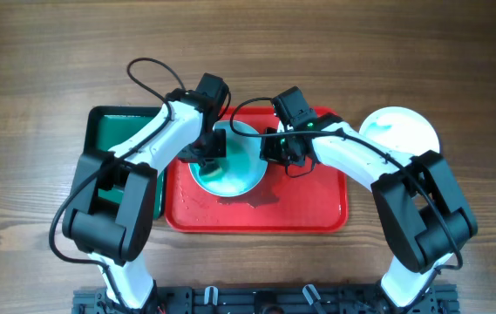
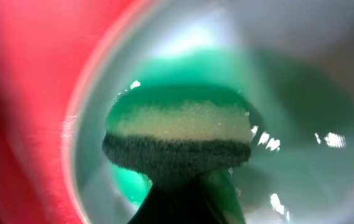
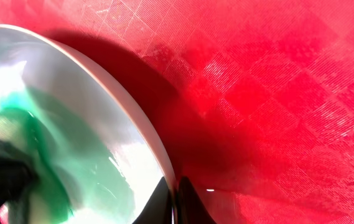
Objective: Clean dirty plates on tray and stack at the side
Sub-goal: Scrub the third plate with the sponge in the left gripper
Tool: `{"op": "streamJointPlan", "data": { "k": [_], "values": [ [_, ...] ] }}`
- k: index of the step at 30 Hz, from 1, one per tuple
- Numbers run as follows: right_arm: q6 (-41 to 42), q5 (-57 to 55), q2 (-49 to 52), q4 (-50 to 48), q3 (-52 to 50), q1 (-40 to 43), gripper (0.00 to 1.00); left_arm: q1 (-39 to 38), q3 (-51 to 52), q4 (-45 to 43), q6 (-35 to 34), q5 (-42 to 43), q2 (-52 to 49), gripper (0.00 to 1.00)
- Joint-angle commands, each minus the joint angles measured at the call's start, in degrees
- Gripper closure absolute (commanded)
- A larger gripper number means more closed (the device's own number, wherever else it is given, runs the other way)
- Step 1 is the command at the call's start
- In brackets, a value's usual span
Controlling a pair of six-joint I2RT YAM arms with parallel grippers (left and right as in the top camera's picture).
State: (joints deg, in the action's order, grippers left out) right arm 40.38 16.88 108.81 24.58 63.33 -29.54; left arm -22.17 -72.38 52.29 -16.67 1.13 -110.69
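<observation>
**Edges and room, left to right (overhead).** A small dark green rectangular plastic tray [image 1: 112, 131] lies at the left. Its right edge is just beside the left rim of the large red rectangular plastic tray [image 1: 317, 205]; the left arm hides whether they touch. The red tray's rounded raised rim encloses bare floor on the near side and to the right of its load. At the right, a second round white plate [image 1: 400, 131] rests on the brown wood-grain tabletop [image 1: 47, 61], just off the red tray's far right corner. The right arm covers part of it, and whether it is one plate or several cannot be told.

**Task object and claws.** A round white plate smeared with teal-green [image 1: 234, 174] sits in the left half of the red tray.
- The left claw [image 1: 206, 155] is over the plate's left part. In the left wrist view it [image 2: 189, 186] is clamped on a sponge with a pale yellow layer and a dark green layer [image 2: 180, 134], which is pressed against the wet teal face of the plate [image 2: 301, 74].
- The right claw [image 1: 270, 150] is at the plate's right edge. In the right wrist view its fingertips [image 3: 174, 202] are closed on the rim, one on each side.
- The plate [image 3: 71, 106] is tilted, with that rim raised and a dark shadow beneath it.

**Surface.** The red tray floor [image 3: 276, 93] has a fine diamond-grid texture. Wood-grain tabletop shows on the far side and on both flanks.
</observation>
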Motion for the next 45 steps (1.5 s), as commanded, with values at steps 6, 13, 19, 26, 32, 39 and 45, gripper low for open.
{"op": "streamJointPlan", "data": {
  "k": [6,13,19,26,32,39,45],
  "values": [
    [0.3,-1.0,0.9,-0.1,-0.6,0.3,0.96,-0.6,2.1,-9.0,7.1,6.7,-1.6,0.96],
    [0.1,-1.0,0.9,-0.2,-0.6,0.3,0.96,-0.7,2.1,-6.5,-16.7,-15.5,-1.6,0.96],
    [0.1,-1.0,0.9,-0.4,-0.6,0.3,0.96,-4.3,2.1,-5.4,1.2,12.0,-1.6,0.96],
    [0.0,-0.8,0.9,-0.3,-0.6,0.3,0.96,-4.6,2.1,-14.8,2.8,12.9,-1.6,0.96],
    [-0.1,-0.8,0.9,-0.4,-0.6,0.3,0.96,-2.6,2.1,-10.7,-15.4,-13.0,-1.6,0.96],
    [-0.1,-0.8,0.9,-0.5,-0.6,0.3,0.96,-3.4,2.1,-3.1,3.5,16.9,-1.6,0.96],
    [-0.1,-0.8,0.9,-0.5,-0.6,0.3,0.96,-3.3,1.9,-10.8,15.7,32.9,-1.6,0.96]
  ]
}}
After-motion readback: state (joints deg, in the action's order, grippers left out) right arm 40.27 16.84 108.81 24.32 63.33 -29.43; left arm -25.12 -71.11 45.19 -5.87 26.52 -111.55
